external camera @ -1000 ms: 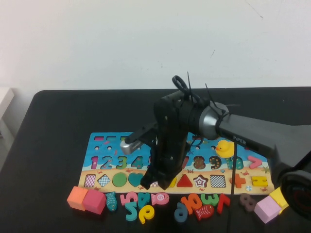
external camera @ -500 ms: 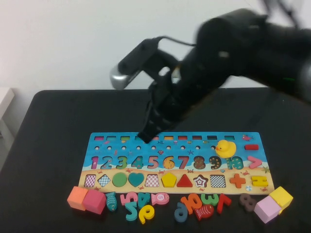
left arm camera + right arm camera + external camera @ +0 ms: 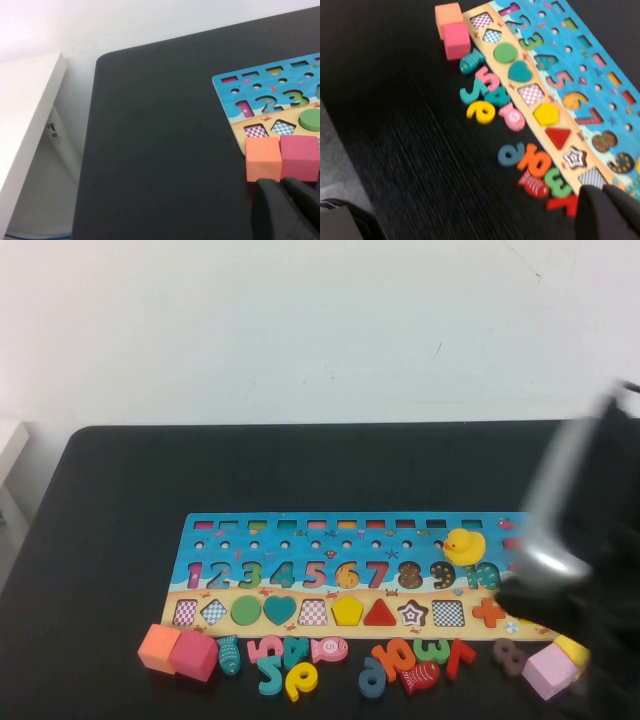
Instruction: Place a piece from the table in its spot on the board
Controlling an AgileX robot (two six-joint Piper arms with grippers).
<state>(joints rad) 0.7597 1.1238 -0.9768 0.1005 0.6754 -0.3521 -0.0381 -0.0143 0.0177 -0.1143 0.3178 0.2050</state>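
High view: yellow pentagon (image 3: 347, 610) sits in the board's (image 3: 300, 540) slot, well left of the shut, empty right end effector (image 3: 610, 212); left end effector (image 3: 285, 210) parked, opening unclear.

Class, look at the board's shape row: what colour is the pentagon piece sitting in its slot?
Yellow. The pentagon sits in the board, between a checkered slot and the red triangle; clearest in the high view.

The small flat yellow pentagon piece (image 3: 347, 609) lies seated flat in its slot on the sandy lower strip of the long blue board (image 3: 300, 540) — between a checkered square and a red triangle — well apart from the right gripper (image 3: 610, 212), whose fingers are closed.
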